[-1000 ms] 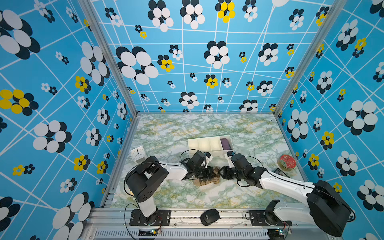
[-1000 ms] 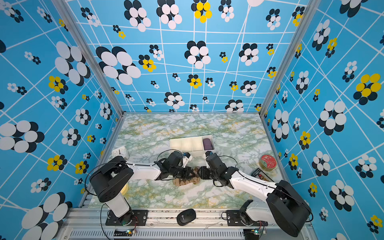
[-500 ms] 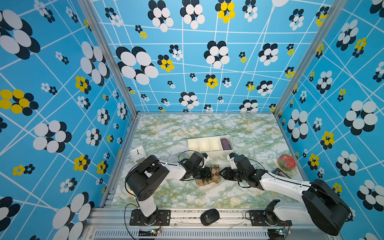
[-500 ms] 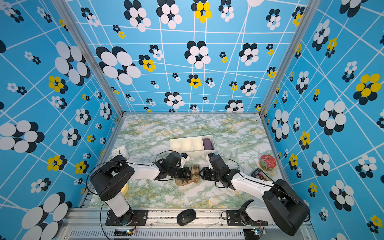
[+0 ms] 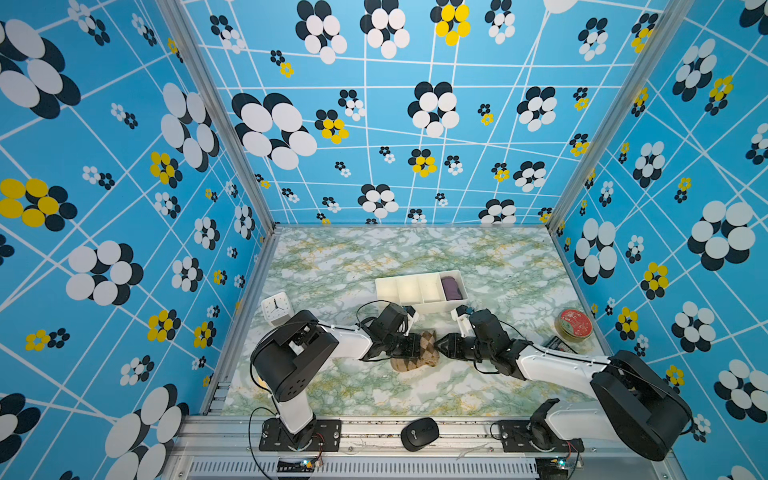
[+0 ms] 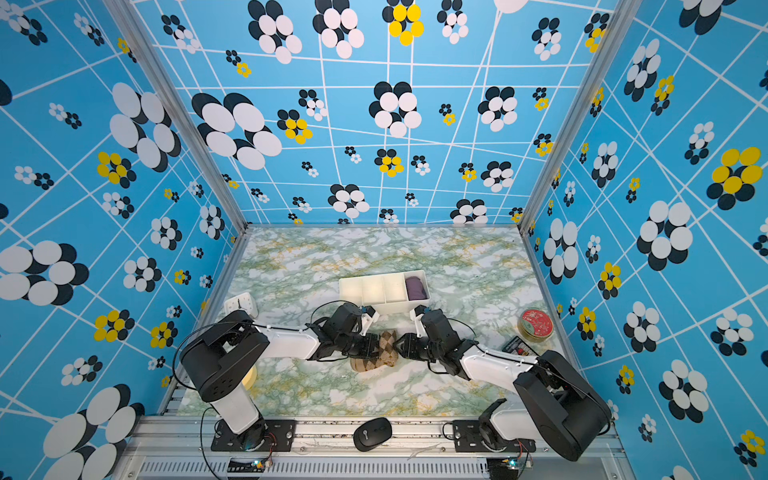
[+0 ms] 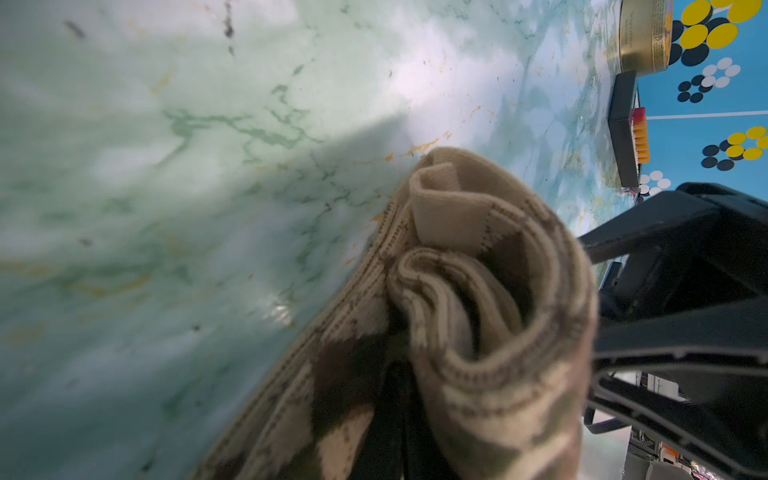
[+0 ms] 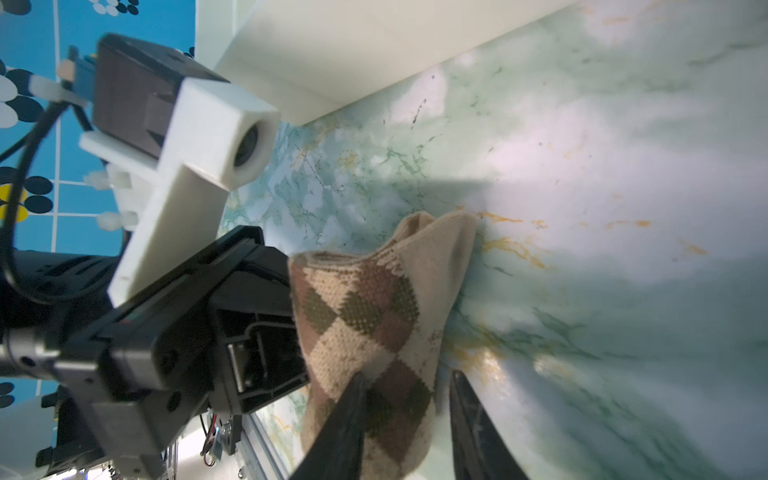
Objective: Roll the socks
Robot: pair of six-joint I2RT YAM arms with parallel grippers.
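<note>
Our left end effector [image 5: 411,347] clamps shut on the tan knit socks with brown argyle diamonds [image 5: 415,362], partly rolled at its tip. Our right end effector [image 5: 439,345], jaws half apart, straddles their edge; we should pin it while the left twists.

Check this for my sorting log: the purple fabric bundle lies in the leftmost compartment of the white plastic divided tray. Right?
Not quite. The purple fabric bundle lies in the rightmost compartment of the white plastic divided tray, as both top views show.
</note>
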